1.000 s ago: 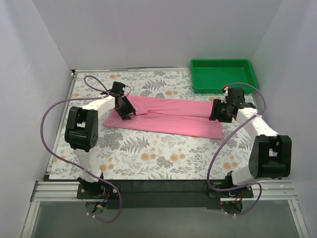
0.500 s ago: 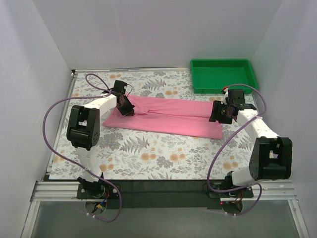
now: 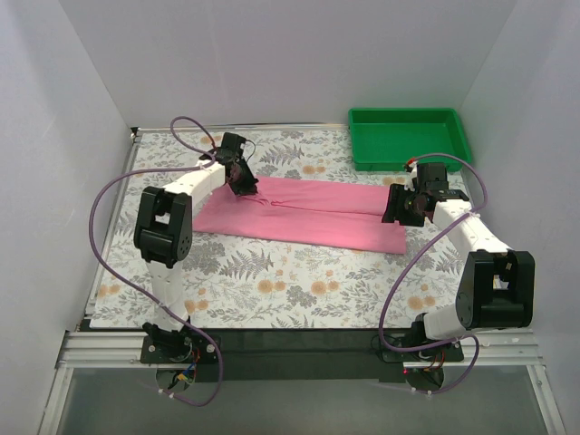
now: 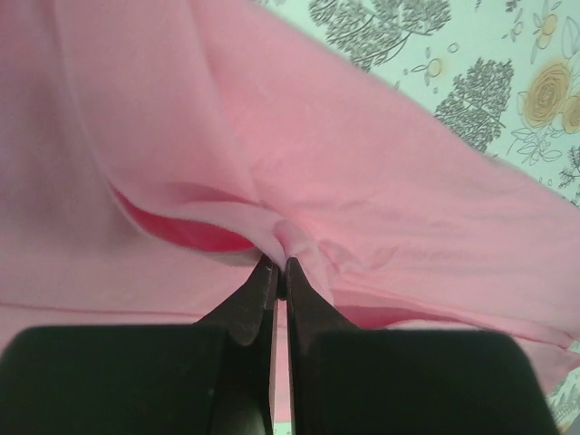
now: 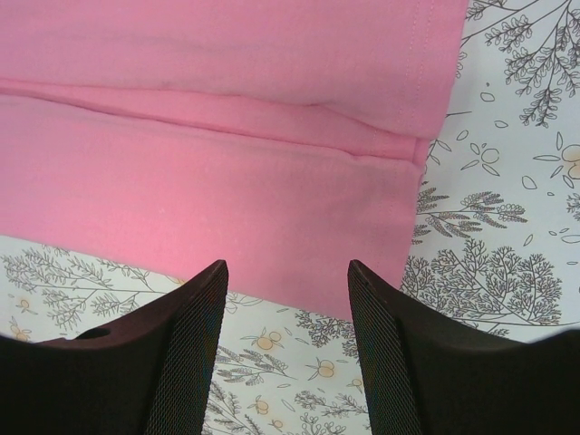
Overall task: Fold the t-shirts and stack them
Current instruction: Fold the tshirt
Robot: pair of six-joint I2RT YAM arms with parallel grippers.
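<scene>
A pink t-shirt (image 3: 308, 213) lies folded into a long strip across the middle of the floral table cover. My left gripper (image 3: 243, 178) is at the strip's middle fold, near its left end, shut on a pinch of the pink fabric (image 4: 285, 237), which bunches up at its fingertips (image 4: 265, 272). My right gripper (image 3: 401, 205) hovers at the strip's right end, open, with nothing between its fingers (image 5: 192, 317); the t-shirt's hem (image 5: 272, 154) lies just beyond them.
A green plastic tray (image 3: 408, 136) stands at the back right corner, near the right arm. White walls close in the left, back and right sides. The floral cover (image 3: 272, 281) shows in front of the t-shirt.
My left gripper has closed on the fabric and moved toward the back and right, dragging the strip's left end with it. The right arm has stayed put.
</scene>
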